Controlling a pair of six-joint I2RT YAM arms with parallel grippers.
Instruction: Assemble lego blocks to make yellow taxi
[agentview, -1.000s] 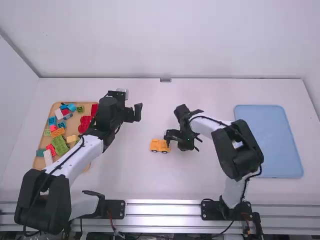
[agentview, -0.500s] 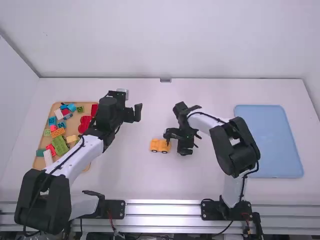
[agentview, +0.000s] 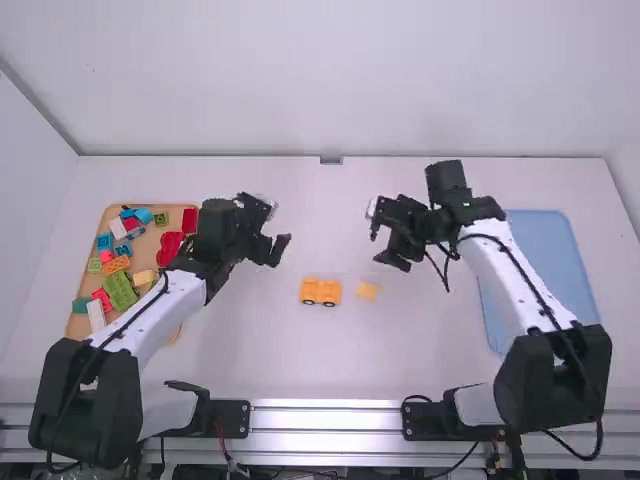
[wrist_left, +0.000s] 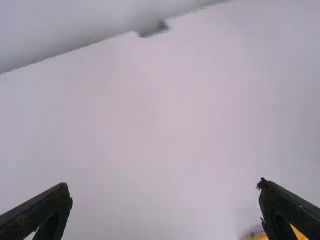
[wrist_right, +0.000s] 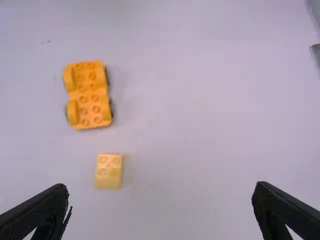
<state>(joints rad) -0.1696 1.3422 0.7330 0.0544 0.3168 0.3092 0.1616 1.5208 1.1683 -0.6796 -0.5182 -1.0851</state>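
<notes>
taxi (agentview: 320, 292) sits out on the desk (agentview: 300, 360), between the two arms, wheels down and studs up, and that looks like a sensible spot: either arm should be able to get at it, and the studs are ready to take whatever goes on top. just beside it, on the right arm's side, lies a loose yellow block (wrist_right: 108, 171), studs showing, apart from the taxi. i'd judge that it's waiting there as the next piece, near enough for a short carry.

and the right gripper (wrist_right: 161, 187)? fingers wide, nothing between them, held over the desk beyond the block. my read is that such a height gives its camera a clean look at both pieces before any grasp. the left gripper (wrist_left: 165, 187) has its fingers wide and empty too, hanging between the wooden tray (agentview: 148, 243) and the taxi, well placed to fetch a part or steady the base.

over in that tray, mixed colours sit together, presumably as stock kept out of the building area. the blue tray (agentview: 545, 240) lies on the far side, perhaps meant for the finished car. the build looks partway along; the next move calls for a square grip, since a crooked press could skid the taxi on its wheels.
</notes>
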